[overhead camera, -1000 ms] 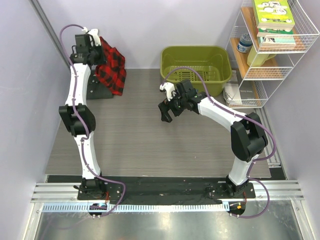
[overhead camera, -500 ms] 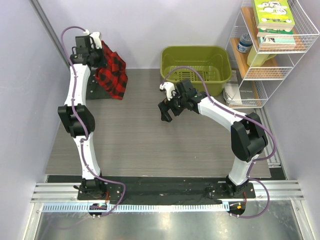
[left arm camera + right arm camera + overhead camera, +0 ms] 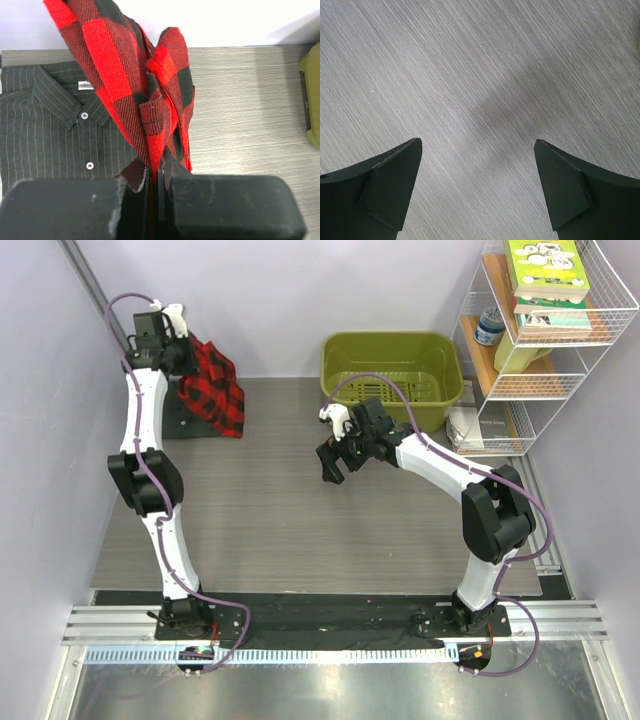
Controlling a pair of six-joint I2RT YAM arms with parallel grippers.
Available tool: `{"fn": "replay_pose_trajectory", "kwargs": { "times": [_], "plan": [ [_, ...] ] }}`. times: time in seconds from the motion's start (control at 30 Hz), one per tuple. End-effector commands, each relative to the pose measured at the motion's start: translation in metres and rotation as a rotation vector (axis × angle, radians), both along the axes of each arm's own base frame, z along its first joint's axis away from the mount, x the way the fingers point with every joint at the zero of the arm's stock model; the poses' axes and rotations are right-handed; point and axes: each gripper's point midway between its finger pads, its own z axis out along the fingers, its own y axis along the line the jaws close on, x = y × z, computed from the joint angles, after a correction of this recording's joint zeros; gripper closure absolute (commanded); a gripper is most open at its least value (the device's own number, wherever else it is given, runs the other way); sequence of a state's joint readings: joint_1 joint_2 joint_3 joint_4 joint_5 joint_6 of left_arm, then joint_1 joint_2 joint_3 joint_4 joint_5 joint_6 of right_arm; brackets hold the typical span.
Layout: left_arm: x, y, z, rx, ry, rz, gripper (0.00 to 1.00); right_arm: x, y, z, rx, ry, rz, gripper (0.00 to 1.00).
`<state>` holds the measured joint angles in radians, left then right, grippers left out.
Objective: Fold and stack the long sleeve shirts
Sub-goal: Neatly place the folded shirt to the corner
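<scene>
L gripper (image 3: 155,172), upper left of top view, clamped tight on red/blk plaid shirt (image 3: 132,75); fabric hangs bunched from its jaws over table (image 3: 240,100). Grey striped shirt (image 3: 45,125) lies flat at left of wrist frame, collar + buttons showing, plaid hiding its right edge. R gripper (image 3: 477,145), mid-frame in top view, jaws spread wide, holding nothing, near green bin (image 3: 390,360).

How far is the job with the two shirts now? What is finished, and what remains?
Done: the grey striped shirt lies flat on the table, collar and buttons up, apparently folded. In hand: the left gripper is shut on the red plaid shirt, which hangs bunched over the grey one. Left: stacking the folded plaid shirt. The right gripper is open and empty.
</scene>
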<state>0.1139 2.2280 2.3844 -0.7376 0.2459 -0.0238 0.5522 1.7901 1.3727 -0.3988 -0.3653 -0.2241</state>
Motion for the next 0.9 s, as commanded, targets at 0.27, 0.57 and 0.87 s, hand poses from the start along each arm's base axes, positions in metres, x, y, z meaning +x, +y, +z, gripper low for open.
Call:
{"fn": "replay_pose_trajectory", "kwargs": {
  "times": [0.27,0.57,0.87],
  "plan": [
    [-0.01,-0.015,0.107,-0.023,-0.25,-0.071,1.0,0.008,0.005,0.032,0.043,-0.074,0.011,0.01],
    [-0.006,0.003,0.085,0.081,-0.201,-0.041,1.0,0.008,0.005,0.031,0.04,-0.074,0.01,0.0],
    [0.009,0.03,0.049,0.209,-0.154,-0.019,1.0,0.011,0.009,0.031,0.046,-0.068,0.011,0.0]
  ]
}}
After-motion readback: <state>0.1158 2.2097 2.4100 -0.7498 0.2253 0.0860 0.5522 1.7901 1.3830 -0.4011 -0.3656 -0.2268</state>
